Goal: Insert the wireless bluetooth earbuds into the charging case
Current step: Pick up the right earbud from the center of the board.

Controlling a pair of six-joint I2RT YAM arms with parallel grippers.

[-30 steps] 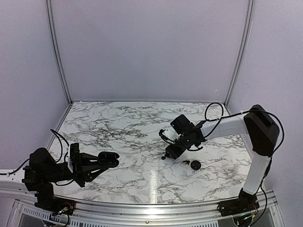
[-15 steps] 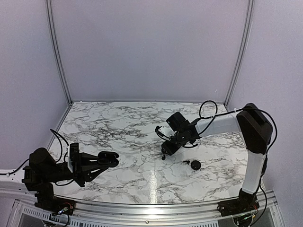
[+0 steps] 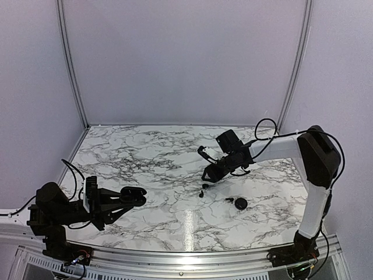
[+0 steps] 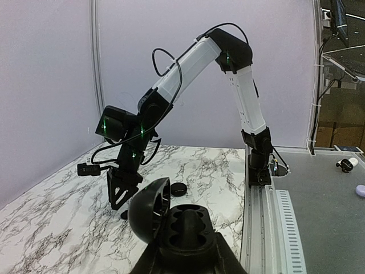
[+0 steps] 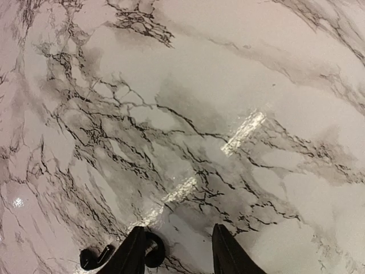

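The black charging case [image 4: 188, 225] sits open in my left gripper [image 4: 188, 254], which is shut on its base. Its domed lid [image 4: 147, 214] is tipped to the left and the moulded wells face up. In the top view this gripper [image 3: 125, 198] hovers well above the table at the near left. My right gripper [image 3: 210, 174] hangs open over the middle right of the table, with nothing between its fingers [image 5: 225, 251]. Two tiny black earbuds [image 3: 203, 190] lie just below its tips. In the right wrist view one earbud [image 5: 153, 251] lies beside the left finger and another [image 5: 91, 258] further left.
A round black disc [image 3: 240, 203] lies on the marble table [image 3: 145, 157] at near right, with a small black earbud-like piece [image 3: 228, 199] beside it. The disc [image 4: 178, 189] also shows beyond the case. Grey walls close off the back and sides; a metal rail [image 3: 175, 256] runs along the near edge.
My right gripper has lifted and moved slightly toward the back, and its jaws have narrowed a little. The left arm and the case have not moved.
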